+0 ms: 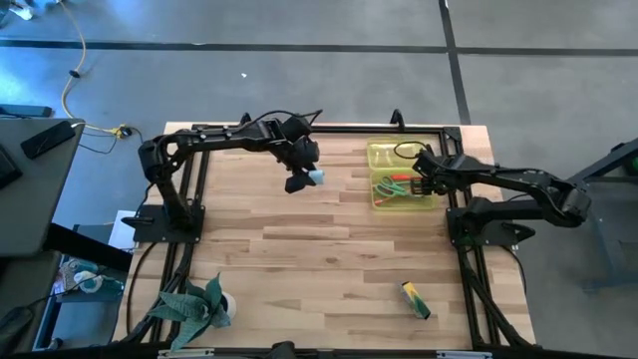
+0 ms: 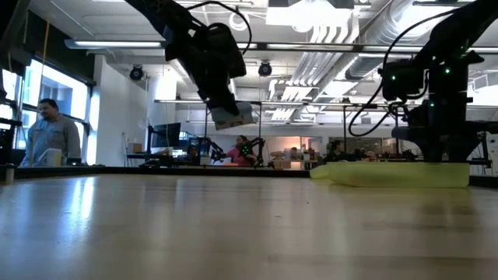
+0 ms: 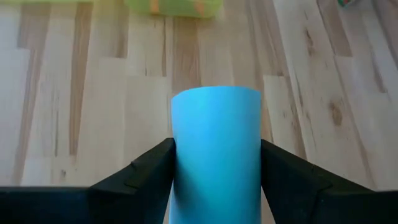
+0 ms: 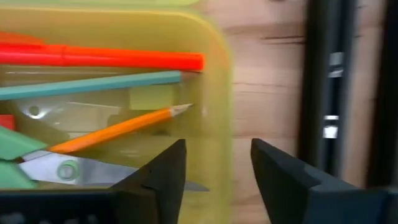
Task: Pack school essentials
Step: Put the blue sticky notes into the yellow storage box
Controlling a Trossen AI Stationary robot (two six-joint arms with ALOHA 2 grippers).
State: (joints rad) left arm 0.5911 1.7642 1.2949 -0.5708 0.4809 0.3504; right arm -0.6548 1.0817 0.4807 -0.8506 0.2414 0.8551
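Looking down in the high view, the left hand (image 1: 302, 176) hangs in the upper centre, clenched on the light-blue note pad (image 1: 316, 177). At right, the right hand (image 1: 419, 185) sits at the yellow case (image 1: 377, 152), fingers released. A yellow-green stick (image 1: 415, 299) lies at lower right, a plant (image 1: 194, 304) at lower left.

Low view: the note pad (image 2: 233, 115) is lifted clear of the tabletop (image 2: 233, 225).

Left wrist view: both fingers (image 3: 140, 174) press the pad's (image 3: 216, 149) sides.

Right wrist view: the case holds a red-orange marker (image 4: 106, 58), green pencil (image 4: 93, 84), wooden pencil (image 4: 118, 127) and scissors (image 4: 68, 168). No readable writing shows.
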